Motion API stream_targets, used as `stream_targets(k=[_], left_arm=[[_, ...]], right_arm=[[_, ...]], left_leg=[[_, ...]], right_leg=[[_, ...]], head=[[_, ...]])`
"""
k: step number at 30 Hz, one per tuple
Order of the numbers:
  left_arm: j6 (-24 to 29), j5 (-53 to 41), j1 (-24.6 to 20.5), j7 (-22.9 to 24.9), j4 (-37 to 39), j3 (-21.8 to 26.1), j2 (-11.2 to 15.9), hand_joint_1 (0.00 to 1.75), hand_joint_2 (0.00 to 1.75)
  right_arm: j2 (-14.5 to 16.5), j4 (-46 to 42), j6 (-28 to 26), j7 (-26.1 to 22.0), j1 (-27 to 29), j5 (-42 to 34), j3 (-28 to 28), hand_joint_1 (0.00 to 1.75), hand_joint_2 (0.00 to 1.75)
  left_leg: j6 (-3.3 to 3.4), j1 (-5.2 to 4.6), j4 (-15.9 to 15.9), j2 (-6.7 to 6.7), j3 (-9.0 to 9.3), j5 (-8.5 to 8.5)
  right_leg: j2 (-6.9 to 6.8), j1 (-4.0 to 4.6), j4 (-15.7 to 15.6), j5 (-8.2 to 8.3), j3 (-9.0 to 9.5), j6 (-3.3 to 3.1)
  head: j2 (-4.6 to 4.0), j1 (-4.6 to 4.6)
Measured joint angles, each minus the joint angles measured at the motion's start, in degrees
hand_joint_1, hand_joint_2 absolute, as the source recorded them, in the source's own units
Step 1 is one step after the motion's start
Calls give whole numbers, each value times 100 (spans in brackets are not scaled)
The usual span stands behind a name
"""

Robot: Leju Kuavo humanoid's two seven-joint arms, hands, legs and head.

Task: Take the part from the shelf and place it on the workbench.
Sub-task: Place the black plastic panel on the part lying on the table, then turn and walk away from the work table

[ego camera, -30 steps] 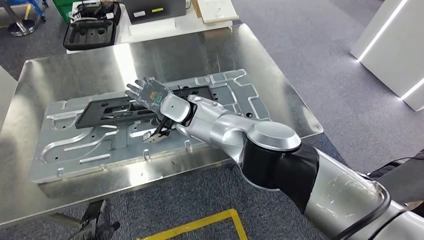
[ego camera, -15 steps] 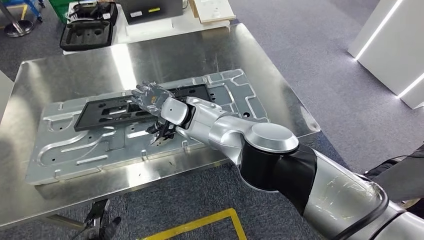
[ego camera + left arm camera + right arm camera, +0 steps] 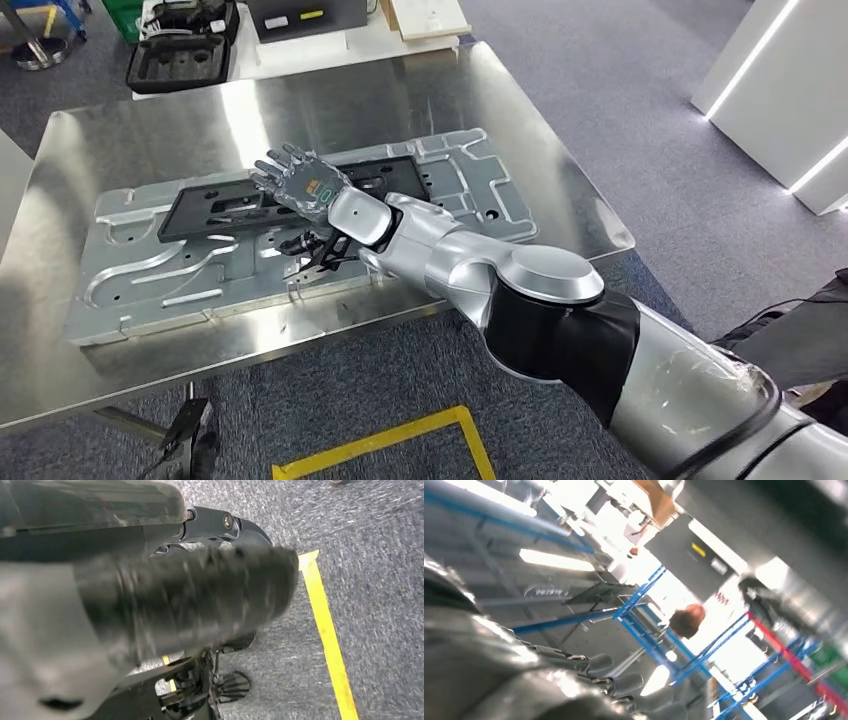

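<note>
Since a second ago, right robot hand (image 3: 303, 185) has lifted slightly, fingers spread, holding nothing. I see the black part (image 3: 270, 203) flat on the grey plate (image 3: 140, 285) on the table (image 3: 130, 130). Judged stiff, light; grip a long edge.

black part (image 3: 270, 205) | silver workbench (image 3: 130, 140) | grey speckled floor (image 3: 620, 110) | yellow floor line (image 3: 400, 445)

Head view looks forward and down on the bench (image 3: 420, 110) from high; left wrist view faces the floor (image 3: 380, 580), close; right wrist view, blurred, seemingly tilts upward past its hand (image 3: 624, 685)
</note>
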Motion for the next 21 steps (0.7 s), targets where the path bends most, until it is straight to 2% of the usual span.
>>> stream_targets(k=[2,3,4,5,7,8,9,10,11,12,13,14,15,16,18,19,20,21], left_arm=[[16,5,11,-4,0,0,-2,0,0],[21,6,19,-3,0,0,-2,0,0],[26,7,28,-2,0,0,-2,0,0],[27,8,33,-1,0,0,-1,0,0],[27,14,41,1,0,0,-3,0,0],[28,23,49,2,0,0,-4,0,0],[31,37,61,5,0,0,-6,0,0],[39,55,73,7,0,0,-8,0,0],[50,78,80,9,0,0,-9,0,0],[68,101,82,9,0,0,-9,0,0],[87,121,79,6,0,0,-8,0,0],[111,146,76,-2,0,0,-7,0,0],[136,168,75,-11,0,0,-5,0,0],[157,188,80,-23,0,0,-2,0,0],[181,218,116,-49,0,0,7,0,0],[188,228,136,-61,0,0,16,0,0],[194,238,152,-70,0,0,26,0,0],[200,249,160,-78,0,0,36,0,0]], right_arm=[[-29,-94,-213,-7,-5,-200,-164,0,0],[-41,-151,-305,-13,-7,-287,-251,0,0],[-53,-213,-388,-20,-9,-357,-336,0,0],[-64,-275,-474,-27,-12,-411,-418,0,0],[-84,-403,-638,-45,-13,-496,-554,0,0],[-97,-480,-712,-51,-11,-519,-612,0,0],[-111,-567,-773,-48,-8,-525,-661,0,0],[-131,-675,-823,-28,-5,-514,-710,0,0],[-153,-797,-861,7,-4,-486,-758,0,0],[-181,-940,-887,64,-3,-443,-807,0,0],[-216,-1101,-902,134,-3,-395,-860,0,0],[-263,-1286,-910,213,5,-344,-920,0,0],[-328,-1498,-912,299,26,-292,-987,0,0],[-416,-1762,-907,388,74,-240,-1063,0,0],[-657,-2361,-882,544,247,-142,-1229,0,0],[-782,-2653,-866,606,341,-100,-1309,0,0],[-892,-2895,-854,652,411,-60,-1379,0,0],[-987,-3105,-843,696,460,-25,-1441,0,0]], left_leg=[[-68,7,-6,-9,-31,62],[-100,17,24,-11,-67,19],[-132,28,136,-12,-121,-117],[-165,42,371,-10,-202,-352],[-226,64,1077,-10,-378,-886],[-246,75,1412,-10,-428,-1048],[-256,81,1594,-9,-404,-1083],[-256,85,1599,-9,-288,-1023],[-243,86,1396,-10,-71,-903],[-220,85,1043,-10,219,-814],[-195,73,645,-12,523,-795],[-171,53,320,-17,745,-810],[-149,23,96,-22,876,-838],[-124,-11,-11,-28,912,-836],[-53,-25,-133,-20,857,-692],[-17,-15,-190,-10,824,-607],[26,0,-239,1,778,-519],[59,2,-252,13,727,-449]], right_leg=[[2,-2,-19,79,-43,-60],[-4,-10,-38,125,-72,-97],[-10,-21,-60,182,-106,-142],[-17,-33,-77,240,-152,-175],[-21,-27,-79,342,-264,-205],[-21,-22,-77,392,-330,-206],[-21,-18,-73,442,-397,-204],[-20,-15,-71,495,-466,-200],[-17,-12,-69,545,-528,-192],[-13,-12,-68,593,-579,-181],[-9,-5,-69,634,-624,-162],[-11,-7,-80,680,-653,-135],[-15,-16,-99,729,-670,-102],[-23,-27,-134,784,-683,-62],[-29,-40,-191,843,-713,16],[-30,-38,-136,743,-754,46],[-27,-34,37,535,-822,66],[-26,-38,332,243,-915,78]], head=[[-1,1],[0,-1],[0,-3],[0,-6],[1,-11],[1,-11],[1,-11],[1,-11],[1,-11],[1,-12],[1,-12],[1,-11],[1,-10],[1,-9],[1,-8],[1,0],[1,7],[1,13]])
